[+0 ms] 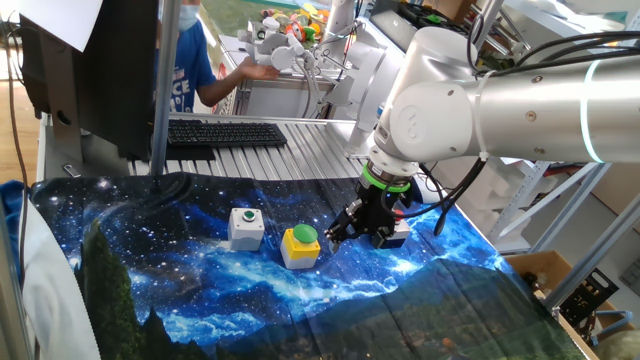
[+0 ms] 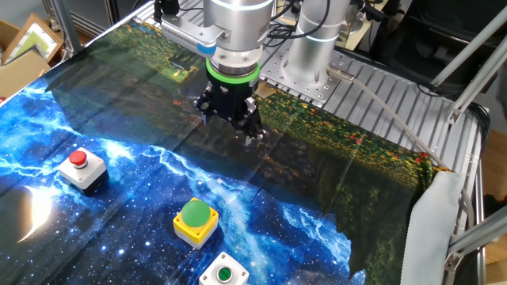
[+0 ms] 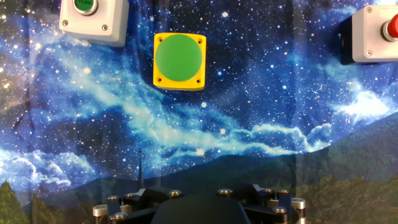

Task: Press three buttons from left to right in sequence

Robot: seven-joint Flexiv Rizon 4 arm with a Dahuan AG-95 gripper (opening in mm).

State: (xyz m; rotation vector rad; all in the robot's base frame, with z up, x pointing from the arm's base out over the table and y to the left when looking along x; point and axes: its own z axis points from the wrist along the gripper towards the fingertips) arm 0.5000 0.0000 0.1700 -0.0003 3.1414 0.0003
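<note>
- Buttons are sitting in a row on the worktop (image 2: 317,206): grey box (image 3: 93,18) left, yellow box (image 3: 179,61) middle, red-capped box (image 3: 376,34) right.
- Fingers (image 2: 231,120) are hanging wide open, gripping nothing, short of the row.
- Nothing is being pressed; seemingly all three presses are remaining.

Bright, even room light fills all three views, and the starry cloth (image 1: 200,260) stays sharp from edge to edge with no real blur. A white glare patch sits on the cloth at the left of the other fixed view, and the arm's glossy shell (image 1: 520,100) shines pale. Shadows under the button boxes are short and soft.
</note>
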